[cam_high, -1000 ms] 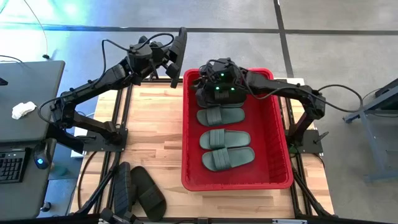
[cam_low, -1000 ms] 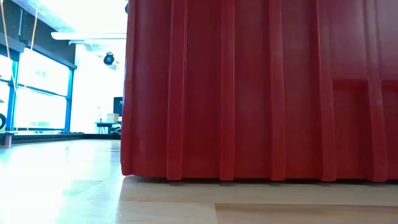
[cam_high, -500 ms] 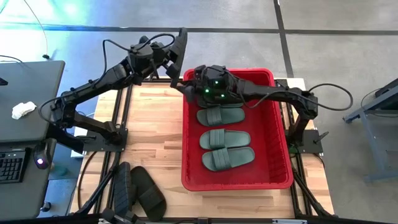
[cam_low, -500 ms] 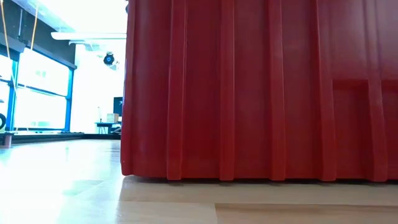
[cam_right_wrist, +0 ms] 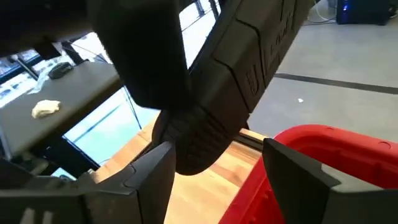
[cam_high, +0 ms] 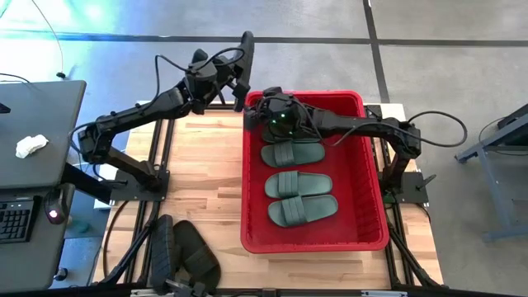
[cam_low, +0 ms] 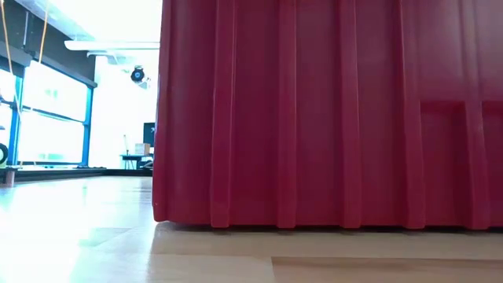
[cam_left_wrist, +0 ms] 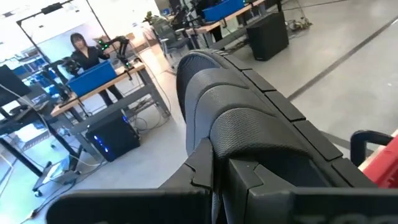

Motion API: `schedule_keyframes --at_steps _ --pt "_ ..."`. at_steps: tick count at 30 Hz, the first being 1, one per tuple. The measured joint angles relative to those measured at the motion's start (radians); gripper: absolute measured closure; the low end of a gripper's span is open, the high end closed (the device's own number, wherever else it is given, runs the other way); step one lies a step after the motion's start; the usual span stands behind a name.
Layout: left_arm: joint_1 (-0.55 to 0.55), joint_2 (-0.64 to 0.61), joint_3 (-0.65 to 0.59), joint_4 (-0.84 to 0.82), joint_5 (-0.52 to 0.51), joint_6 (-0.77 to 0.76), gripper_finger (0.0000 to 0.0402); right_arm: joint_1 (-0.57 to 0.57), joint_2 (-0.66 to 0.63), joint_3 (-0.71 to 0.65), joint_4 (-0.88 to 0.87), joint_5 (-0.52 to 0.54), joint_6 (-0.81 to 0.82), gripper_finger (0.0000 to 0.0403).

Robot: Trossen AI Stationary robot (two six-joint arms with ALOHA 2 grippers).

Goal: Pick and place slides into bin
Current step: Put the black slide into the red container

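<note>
Front edge of table: two black rubber slip-on slides (cam_high: pixel 183 257) lie on the light wooden table top (cam_high: pixel 202 169), near its left front corner, close beside each other; one seems to stand on its side.

Bin: the large rectangular red plastic bin (cam_high: pixel 367 210) with rolled rim stands on the right half of the table. In the low view its ribbed red wall (cam_low: pixel 330 110) fills most of the picture and rests on the wood.

Inside the bin: four dark green rubber slides with wide ribbed straps lie flat. Two of them (cam_high: pixel 299 196) lie side by side in the middle, touching. The other two lie nearer the far end, partly under the right arm.

Right gripper: the right gripper (cam_high: pixel 256 107) is over the far left corner of the bin, at the rim. In the right wrist view its two dark fingers (cam_right_wrist: pixel 298 171) are spread apart, and nothing is pinched between them.

Left gripper: the left gripper (cam_high: pixel 235 78) is raised beyond the far left corner of the bin, just beside the right gripper. It is pressed on one black rubber slide (cam_high: pixel 246 59), which stands up on edge. In the left wrist view this slide (cam_left_wrist: pixel 242 124) points away into the room.

Room behind: a person (cam_left_wrist: pixel 84 53) is at a far bench, well apart from the table.
</note>
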Motion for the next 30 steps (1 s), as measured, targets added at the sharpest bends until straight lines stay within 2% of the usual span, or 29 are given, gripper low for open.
schedule_keyframes --at_steps 6,18,30 --pt "0.002 0.026 0.000 0.032 0.002 -0.001 0.0401 -0.003 0.000 0.000 0.012 -0.003 0.034 0.0174" --pt "0.002 0.031 0.000 0.057 0.001 0.002 0.0401 -0.002 -0.001 0.000 0.051 -0.093 0.090 0.0174" --pt "0.002 0.031 0.000 0.058 0.031 0.000 0.0401 -0.010 0.008 0.000 0.079 -0.085 0.139 0.0174"
